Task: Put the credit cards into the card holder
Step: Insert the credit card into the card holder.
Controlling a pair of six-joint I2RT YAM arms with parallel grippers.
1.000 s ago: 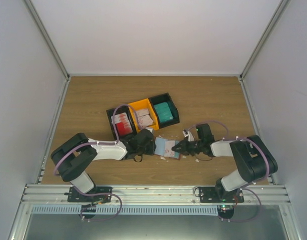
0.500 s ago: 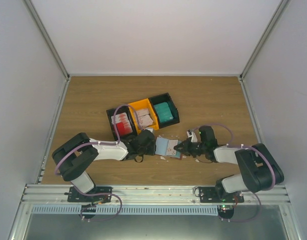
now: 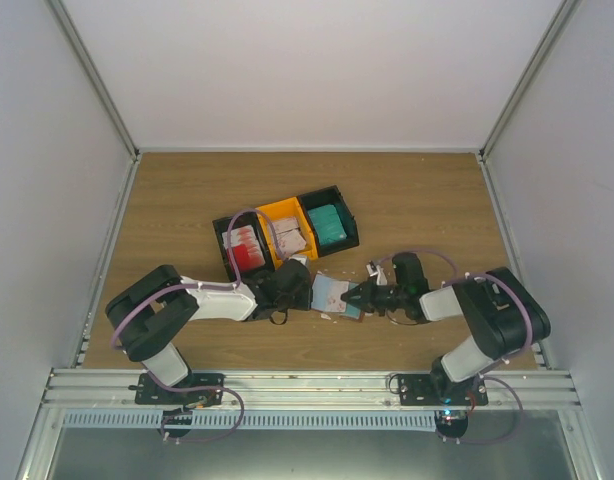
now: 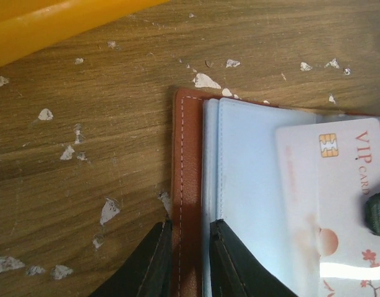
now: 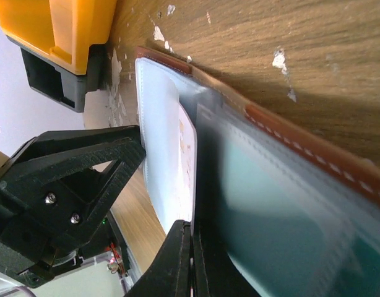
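The card holder [image 3: 330, 294] lies open on the wood, a brown leather wallet [image 4: 186, 148] with clear pale-blue sleeves. My left gripper [image 4: 189, 228] [image 3: 307, 292] is closing on its left leather edge, one finger on each side of the stitched rim. A white-pink credit card [image 4: 338, 198] printed "VIP CARD" lies over the sleeves. My right gripper [image 5: 191, 230] [image 3: 353, 297] is shut on that card's [image 5: 184, 162] edge, holding it at the mouth of a sleeve. A teal card [image 5: 270, 235] sits inside the neighbouring sleeve.
Three joined bins stand just behind the wallet: a black one with red cards [image 3: 245, 248], an orange one [image 3: 287, 234] with pale cards, a black one with teal cards [image 3: 330, 222]. White scraps [image 4: 109, 209] litter the wood. The orange bin's [image 5: 60, 28] wall is close.
My left jaws have narrowed onto the wallet's leather edge. The right forearm swung outward and back while its fingertips stayed at the wallet with the card.
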